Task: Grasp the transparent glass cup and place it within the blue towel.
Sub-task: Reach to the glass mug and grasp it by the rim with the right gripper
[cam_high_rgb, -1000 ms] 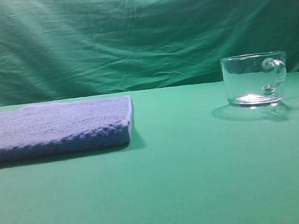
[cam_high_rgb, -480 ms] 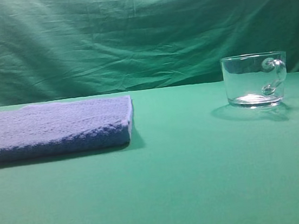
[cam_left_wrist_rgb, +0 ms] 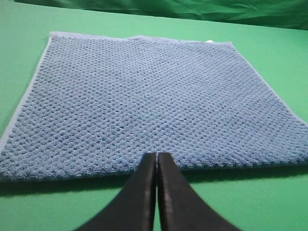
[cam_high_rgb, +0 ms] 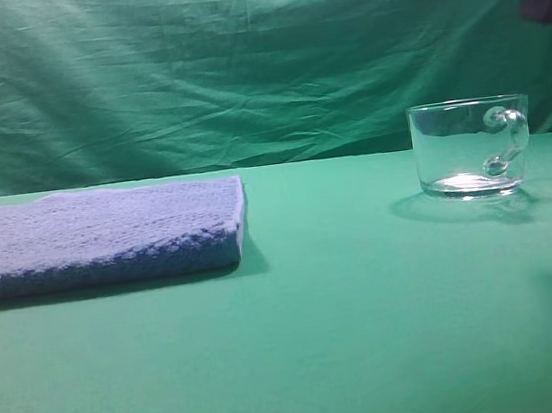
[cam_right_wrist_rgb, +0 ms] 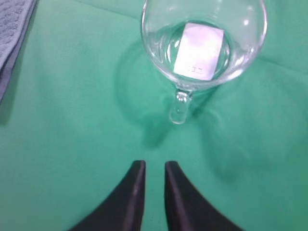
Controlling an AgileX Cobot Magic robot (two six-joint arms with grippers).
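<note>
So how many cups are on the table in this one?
1. The cup stands upright on the green cloth at the right, apart from the towel on the left. The right wrist view shows the same cup from above. Nothing seems hidden.

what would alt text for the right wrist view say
Looking down at a clear glass cup standing upright on green cloth, its small handle pointing toward the camera. The right gripper sits just below the handle, apart from it, black fingers slightly parted with nothing between them. A corner of the blue towel shows at upper left.
</note>
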